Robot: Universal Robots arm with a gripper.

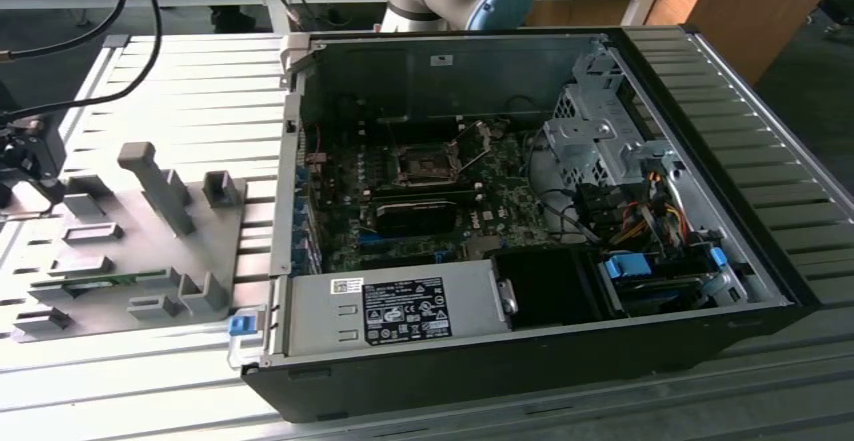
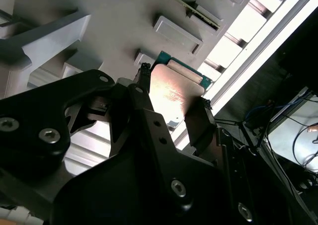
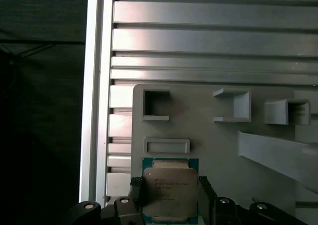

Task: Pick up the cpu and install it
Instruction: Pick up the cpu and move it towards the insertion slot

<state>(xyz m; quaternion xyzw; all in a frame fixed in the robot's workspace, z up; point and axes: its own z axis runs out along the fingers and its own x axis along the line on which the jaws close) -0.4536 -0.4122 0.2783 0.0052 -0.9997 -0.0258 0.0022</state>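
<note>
Grey tray [image 3: 208, 145] below; pincer [image 3: 170, 184] clamps cpu [image 3: 170, 197] by opposite edges.

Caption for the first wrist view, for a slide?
Gripper straddling the cpu at the edge of the grey fixture plate.

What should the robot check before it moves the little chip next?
1. Cpu held: ok, the gripper has its jaws against two opposite edges.
2. Cpu lifted off the grey tray: ok, the gripper holds it above the tray.
3. Computer case open: ok, the motherboard shows.
4. Socket open and empty: cannot tell.
5. Cables away from the socket: ok, they lie toward the exterior view's right.
</note>
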